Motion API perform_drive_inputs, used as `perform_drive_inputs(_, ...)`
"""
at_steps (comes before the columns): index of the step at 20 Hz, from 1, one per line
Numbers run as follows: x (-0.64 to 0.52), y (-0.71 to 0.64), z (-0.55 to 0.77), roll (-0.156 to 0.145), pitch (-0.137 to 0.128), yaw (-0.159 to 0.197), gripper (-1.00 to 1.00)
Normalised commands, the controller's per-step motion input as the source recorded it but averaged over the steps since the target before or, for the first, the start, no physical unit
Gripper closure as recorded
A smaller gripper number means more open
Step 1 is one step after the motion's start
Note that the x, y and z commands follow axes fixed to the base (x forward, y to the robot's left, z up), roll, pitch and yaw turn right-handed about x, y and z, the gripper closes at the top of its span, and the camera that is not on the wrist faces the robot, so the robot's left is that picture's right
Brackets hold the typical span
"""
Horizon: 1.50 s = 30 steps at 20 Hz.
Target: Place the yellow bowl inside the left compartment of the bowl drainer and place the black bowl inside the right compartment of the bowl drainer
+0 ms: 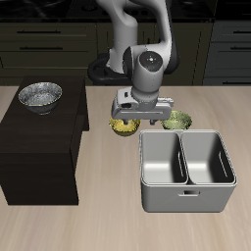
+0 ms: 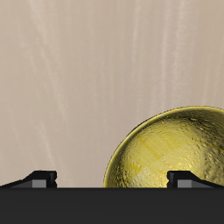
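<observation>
The yellow bowl [image 1: 122,125] [image 2: 171,149] sits on the table just behind the bowl drainer [image 1: 162,199]. My gripper [image 1: 138,119] [image 2: 114,179] hangs open low over the bowl's rim, one fingertip [image 2: 187,178] above the bowl and the other over bare table. It holds nothing. The black bowl [image 1: 40,96], dark with a silvery-grey inside, rests on top of a dark cabinet, well away from the gripper. Both wells of the drainer hold nothing.
An olive-green bowl [image 1: 177,121] stands on the table behind the drainer, beside my gripper. The dark cabinet [image 1: 39,157] rises above the table at one side. Dark drawers line the back.
</observation>
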Motion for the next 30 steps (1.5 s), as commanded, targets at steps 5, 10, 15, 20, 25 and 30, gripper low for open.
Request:
perform_drive_inputs(5,-0.03,0.11,-0.13,0.041,0.03,-0.026,-1.0)
perform_drive_inputs(10,-0.05,0.06,-0.08,0.036,0.009,0.001,1.0)
perform_drive_inputs(15,0.02,-0.01,0.02,-0.003,-0.005,0.002,1.0)
perform_drive_inputs(20,-0.03,0.04,0.1,0.016,-0.014,0.009,1.0)
perform_drive_inputs(25,-0.06,0.06,0.22,0.017,-0.042,0.014,1.0)
perform_drive_inputs(30,-0.13,0.15,0.41,0.047,-0.07,0.02,1.0)
